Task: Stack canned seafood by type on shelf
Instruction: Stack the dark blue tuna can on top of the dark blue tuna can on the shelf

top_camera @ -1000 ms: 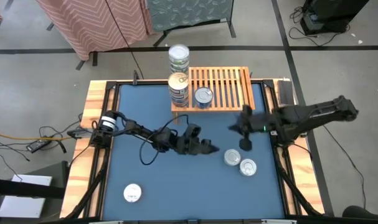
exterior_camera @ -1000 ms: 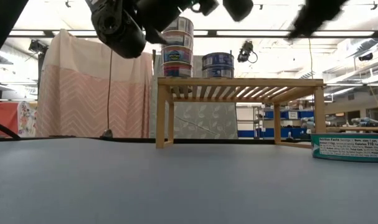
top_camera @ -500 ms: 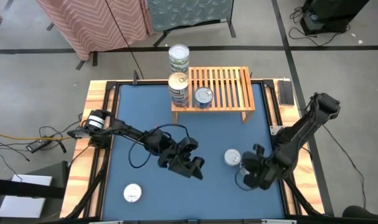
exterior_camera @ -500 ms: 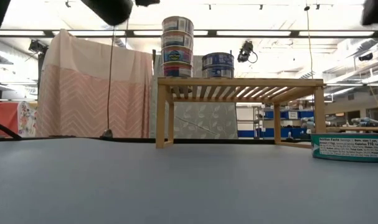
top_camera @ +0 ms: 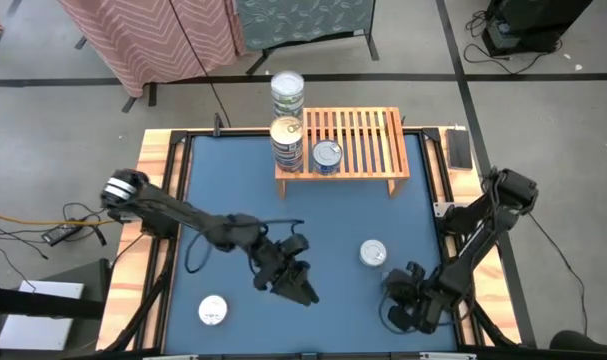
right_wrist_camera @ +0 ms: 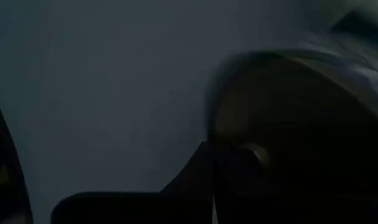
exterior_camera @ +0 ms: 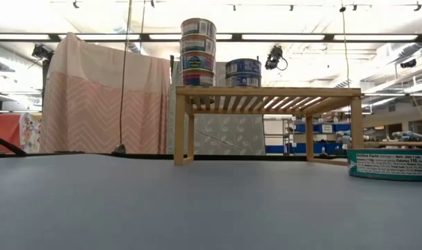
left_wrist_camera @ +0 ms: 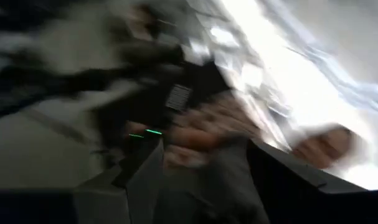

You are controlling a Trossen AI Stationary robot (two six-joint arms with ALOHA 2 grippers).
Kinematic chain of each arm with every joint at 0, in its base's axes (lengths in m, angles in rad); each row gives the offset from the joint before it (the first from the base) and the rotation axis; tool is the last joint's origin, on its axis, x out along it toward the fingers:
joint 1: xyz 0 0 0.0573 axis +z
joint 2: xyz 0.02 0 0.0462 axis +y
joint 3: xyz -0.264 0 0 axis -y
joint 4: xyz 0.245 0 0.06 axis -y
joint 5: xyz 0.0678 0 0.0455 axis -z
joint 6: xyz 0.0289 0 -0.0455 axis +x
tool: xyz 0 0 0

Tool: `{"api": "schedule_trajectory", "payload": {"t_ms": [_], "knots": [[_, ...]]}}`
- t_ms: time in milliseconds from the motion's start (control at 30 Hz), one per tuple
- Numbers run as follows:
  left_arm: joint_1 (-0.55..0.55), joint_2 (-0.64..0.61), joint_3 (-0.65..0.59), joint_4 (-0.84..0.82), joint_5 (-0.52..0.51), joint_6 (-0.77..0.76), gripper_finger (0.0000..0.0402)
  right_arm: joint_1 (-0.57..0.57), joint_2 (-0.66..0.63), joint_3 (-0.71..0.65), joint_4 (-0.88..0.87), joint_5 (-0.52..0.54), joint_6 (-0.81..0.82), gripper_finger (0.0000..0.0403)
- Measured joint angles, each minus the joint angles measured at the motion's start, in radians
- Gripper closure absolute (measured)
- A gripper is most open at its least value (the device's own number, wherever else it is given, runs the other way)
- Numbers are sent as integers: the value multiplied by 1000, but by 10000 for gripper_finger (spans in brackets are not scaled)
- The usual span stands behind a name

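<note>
From my high view the left pincer hangs high over the blue table, in the near middle part of it, and I cannot tell how its fingers stand; my left wrist view is only a smear. The right pincer is down at the near right part of the table, fingers closed on nothing I can make out. Its wrist view is dark, with the curved edge of a round thing close ahead.

The shelf stands at the far middle of the table. On its left end I see a stack of tins, gold-topped from above; the low view shows 4 in it, blue and red labelled. Just beside the stack, also on the slats, sit two blue-labelled tins, one on the other, silver-topped.

Behind the gold-topped stack, on the shelf's far left corner, another pile of tins shows, silver on top.

1 silver-topped tin lies loose on the table between the shelf and the right pincer. Another loose tin lies near the front left corner, well apart from the left pincer. In the low view a teal-labelled tin rests at the right edge.
</note>
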Motion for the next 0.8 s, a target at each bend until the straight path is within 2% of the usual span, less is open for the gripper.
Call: {"api": "schedule_trajectory", "payload": {"t_ms": [200,300,400,467,533,633,733,800], "knots": [[-68,-226,-1,-607,-464,88,165,-55,164,115,52,-96,-150,403],[-100,-335,-1,-840,-647,74,165,-116,238,190,60,-135,-283,403],[-134,-419,0,-997,-781,53,165,-183,300,263,64,-152,-443,403],[-159,-462,-1,-1086,-856,48,165,-222,322,314,68,-129,-567,403],[-175,-488,0,-1139,-927,44,165,-259,333,367,68,-50,-689,403],[-190,-505,0,-1175,-997,53,165,-316,314,418,64,47,-768,403],[-193,-501,0,-1211,-1015,77,165,-389,311,418,55,47,-797,403],[-193,-490,0,-1291,-999,98,165,-433,307,417,55,53,-809,403]]}}
